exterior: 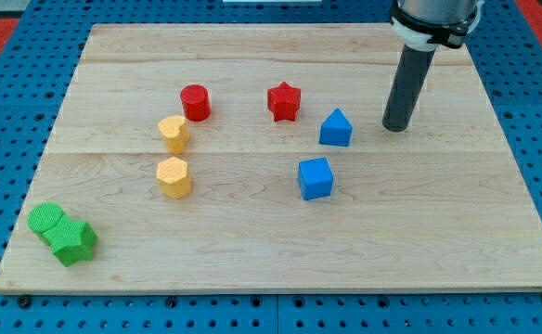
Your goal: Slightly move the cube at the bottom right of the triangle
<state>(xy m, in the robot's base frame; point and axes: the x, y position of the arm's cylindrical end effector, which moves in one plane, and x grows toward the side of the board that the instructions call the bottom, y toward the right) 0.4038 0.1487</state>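
A blue triangle block sits right of the board's middle. A blue cube lies just below it, slightly to the view's left. My tip rests on the board to the right of the blue triangle, about a block's width away, and above and right of the blue cube. It touches no block.
A red star and a red cylinder lie toward the view's top. A yellow heart and a yellow hexagon block lie left of centre. Two green blocks sit at the wooden board's bottom left corner.
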